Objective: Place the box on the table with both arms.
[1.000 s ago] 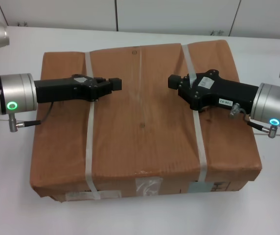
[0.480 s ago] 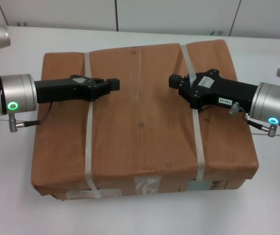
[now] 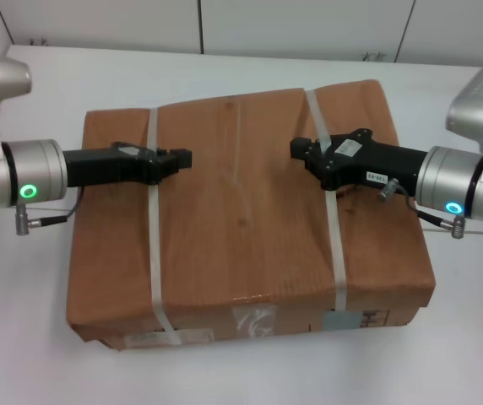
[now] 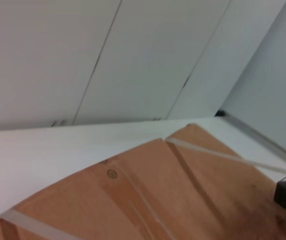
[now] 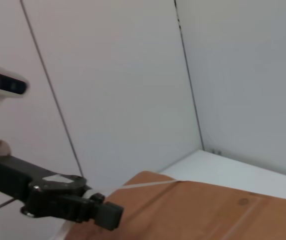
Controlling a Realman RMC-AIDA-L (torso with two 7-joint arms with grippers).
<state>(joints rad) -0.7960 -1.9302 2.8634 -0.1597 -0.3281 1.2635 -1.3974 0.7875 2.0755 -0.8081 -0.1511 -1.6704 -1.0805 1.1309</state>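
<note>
Strapped cardboard box [image 3: 246, 224]: at counter [image 3: 225, 72], near front edge, base hidden; resting or held up: cannot tell. Left tool [image 3: 181, 158], right tool [image 3: 299, 148]: over its top, facing inward; finger state: closed.

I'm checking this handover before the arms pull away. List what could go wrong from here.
1. The left gripper and right gripper hold the two white straps of the box; a finger could snag a strap on withdrawal and drag the box.
2. The box is skewed relative to the table, and whether it rests there or is held up cannot be told; uneven pulls may twist it further.
3. Its near edge sits low in the head view, possibly close to the table's front.
</note>
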